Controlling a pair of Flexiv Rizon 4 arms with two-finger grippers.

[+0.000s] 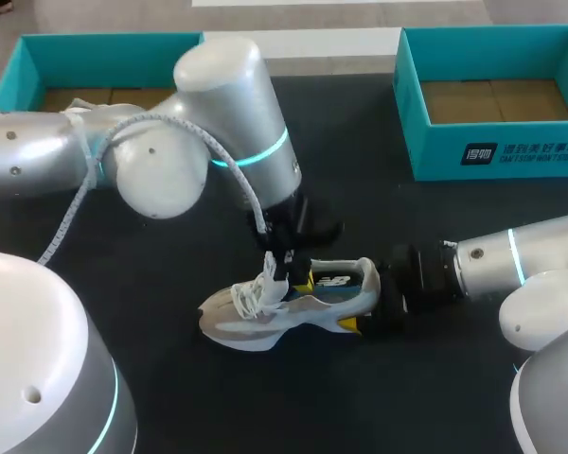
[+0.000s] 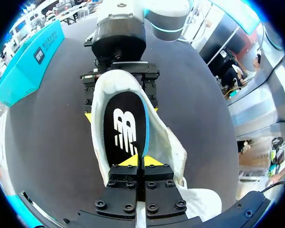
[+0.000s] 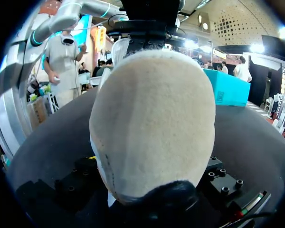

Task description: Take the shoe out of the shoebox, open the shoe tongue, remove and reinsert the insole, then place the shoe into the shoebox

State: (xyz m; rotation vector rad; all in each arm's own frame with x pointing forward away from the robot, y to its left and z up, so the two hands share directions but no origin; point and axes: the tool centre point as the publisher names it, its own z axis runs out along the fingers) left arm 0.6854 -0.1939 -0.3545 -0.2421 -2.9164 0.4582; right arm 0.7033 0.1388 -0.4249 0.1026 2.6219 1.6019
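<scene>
White and grey sneaker (image 1: 284,310) on the dark table (image 1: 170,378), outside both boxes, sole down, with its toe toward the left arm's side and its heel toward the right arm. The left claw (image 1: 289,270) comes down into the sneaker's opening just behind the white laces (image 1: 254,295). In the left wrist view its fingers stand narrow, almost together. The blue edge of the black insole with a white logo (image 2: 123,133), which lies inside the sneaker, runs into the slit between them. The right claw (image 1: 386,301) clasps the heel from two sides, and the beige heel (image 3: 152,123) fills the right wrist view. One teal cardboard shoebox (image 1: 38,57) stands at the far left of the table. A second teal shoebox (image 1: 426,147) stands at the far right, well apart from the sneaker.
</scene>
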